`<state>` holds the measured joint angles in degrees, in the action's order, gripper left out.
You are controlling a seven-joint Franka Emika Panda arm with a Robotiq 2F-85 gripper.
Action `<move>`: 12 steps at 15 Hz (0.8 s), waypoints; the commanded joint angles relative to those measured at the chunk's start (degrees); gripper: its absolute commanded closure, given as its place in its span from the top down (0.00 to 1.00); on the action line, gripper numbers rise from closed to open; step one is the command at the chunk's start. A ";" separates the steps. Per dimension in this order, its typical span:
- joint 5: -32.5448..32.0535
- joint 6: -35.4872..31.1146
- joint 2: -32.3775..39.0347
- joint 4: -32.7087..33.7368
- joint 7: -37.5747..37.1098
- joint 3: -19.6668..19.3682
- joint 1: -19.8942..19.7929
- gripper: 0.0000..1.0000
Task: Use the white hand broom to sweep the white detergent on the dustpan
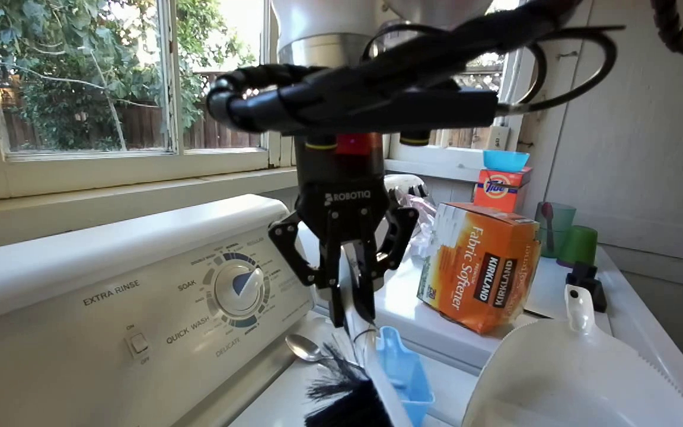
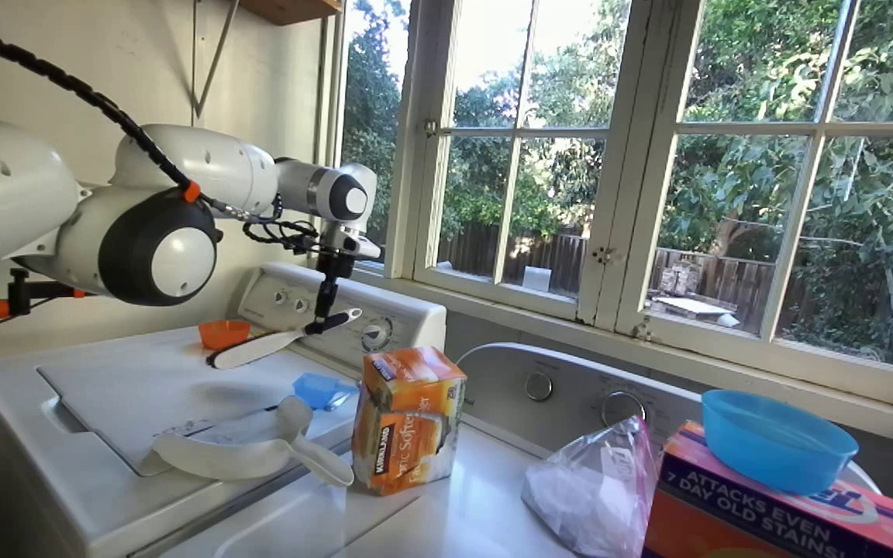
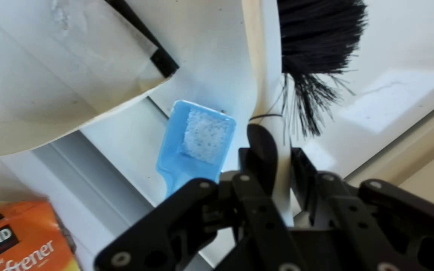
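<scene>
My gripper is shut on the handle of the white hand broom; it shows in both exterior views [image 1: 350, 311] [image 2: 318, 328] and in the wrist view [image 3: 271, 160]. The broom [image 1: 384, 379] [image 2: 256, 350] [image 3: 266, 75] is tilted, with its black bristles hanging over the washer lid [image 2: 136, 387]. The white dustpan [image 1: 578, 373] [image 2: 222, 461] [image 3: 66, 86] lies beside it. White powder [image 3: 205, 137], likely detergent, sits in a light blue scoop [image 1: 407, 379] [image 2: 315, 390] [image 3: 173, 160]. A small pale smear shows in the dustpan in the wrist view. I cannot make out loose detergent on the lid.
An orange fabric softener box [image 1: 478, 267] [image 2: 408, 422] stands near the dustpan handle. A spoon [image 1: 303, 347] lies by the scoop. An orange bowl [image 2: 223, 333] is at the lid's back. The washer's control panel [image 1: 158, 296] rises behind. A plastic bag [image 2: 594, 488] stands farther off.
</scene>
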<state>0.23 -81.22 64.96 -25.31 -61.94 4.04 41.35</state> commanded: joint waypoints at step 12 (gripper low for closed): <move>4.76 -6.97 5.73 -0.02 10.82 4.12 -0.17 0.53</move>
<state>4.82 -88.22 69.92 -26.13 -53.89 8.48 40.68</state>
